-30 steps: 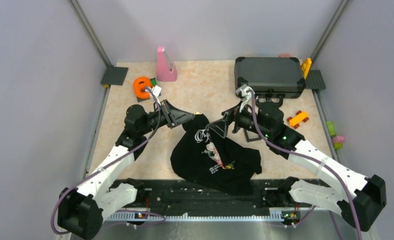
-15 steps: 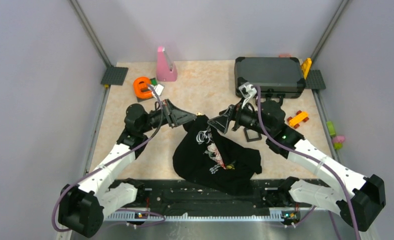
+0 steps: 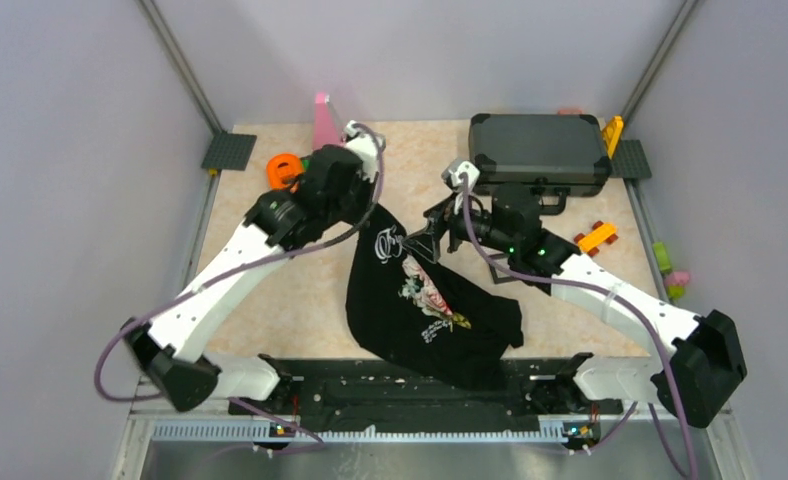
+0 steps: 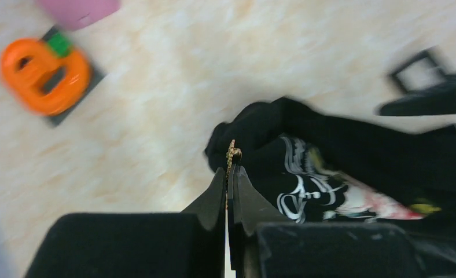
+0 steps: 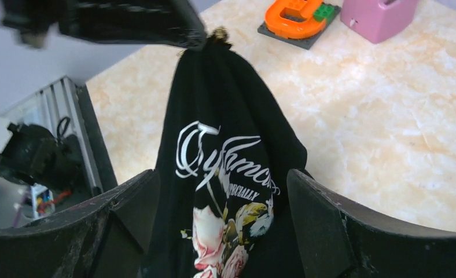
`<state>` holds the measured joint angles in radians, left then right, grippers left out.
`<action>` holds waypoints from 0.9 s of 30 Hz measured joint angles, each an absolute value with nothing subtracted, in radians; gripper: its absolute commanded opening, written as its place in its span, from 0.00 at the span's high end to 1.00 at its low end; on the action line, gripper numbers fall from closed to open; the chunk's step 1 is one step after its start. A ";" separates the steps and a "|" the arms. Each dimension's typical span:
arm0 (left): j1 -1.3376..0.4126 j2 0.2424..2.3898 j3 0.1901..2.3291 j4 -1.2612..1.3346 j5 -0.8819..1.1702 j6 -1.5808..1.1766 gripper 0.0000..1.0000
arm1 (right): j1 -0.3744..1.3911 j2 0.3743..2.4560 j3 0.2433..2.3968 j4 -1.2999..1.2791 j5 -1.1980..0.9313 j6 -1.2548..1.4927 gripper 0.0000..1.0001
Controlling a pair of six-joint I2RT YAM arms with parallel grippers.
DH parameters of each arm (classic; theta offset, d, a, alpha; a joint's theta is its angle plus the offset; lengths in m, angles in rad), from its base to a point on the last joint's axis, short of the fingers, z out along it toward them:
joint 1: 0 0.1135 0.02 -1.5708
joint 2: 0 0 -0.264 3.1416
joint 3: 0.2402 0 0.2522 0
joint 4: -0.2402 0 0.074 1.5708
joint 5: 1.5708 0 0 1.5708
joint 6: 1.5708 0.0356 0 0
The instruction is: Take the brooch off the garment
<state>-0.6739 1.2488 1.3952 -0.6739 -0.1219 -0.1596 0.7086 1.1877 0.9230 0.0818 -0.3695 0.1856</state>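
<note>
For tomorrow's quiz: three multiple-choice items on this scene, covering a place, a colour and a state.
1. Where does the dark grey case stand? A) far right of the table B) near left C) centre
2. What colour is the garment's lettering? A) yellow B) white C) blue
3. How is the left gripper? A) wide open B) out of view C) shut on the brooch
Key: A, case at far right; B, white script on black; C, fingers pinch the gold brooch.

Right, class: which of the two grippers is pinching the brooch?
The left gripper, shut on the gold brooch atop the T-shirt; the right gripper is open.
</note>
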 measured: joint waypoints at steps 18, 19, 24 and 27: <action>-0.709 1.676 1.749 -1.400 -0.043 -0.189 1.00 | 0.865 1.203 0.709 0.421 -0.518 -0.105 0.11; -0.705 1.673 1.739 -1.395 -0.002 -0.199 1.00 | 0.871 1.208 0.698 0.437 -0.515 -0.109 0.10; -0.675 1.607 1.664 -1.346 0.183 -0.235 1.00 | 0.879 1.254 0.681 0.501 -0.490 -0.093 0.05; -0.661 1.563 1.654 -1.330 0.252 -0.241 1.00 | 0.881 1.286 0.689 0.517 -0.492 -0.073 0.03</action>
<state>-0.6605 1.5631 1.6539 -1.3304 0.2520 -0.2413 0.8814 1.2858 0.6888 0.5171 -0.4915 -0.0734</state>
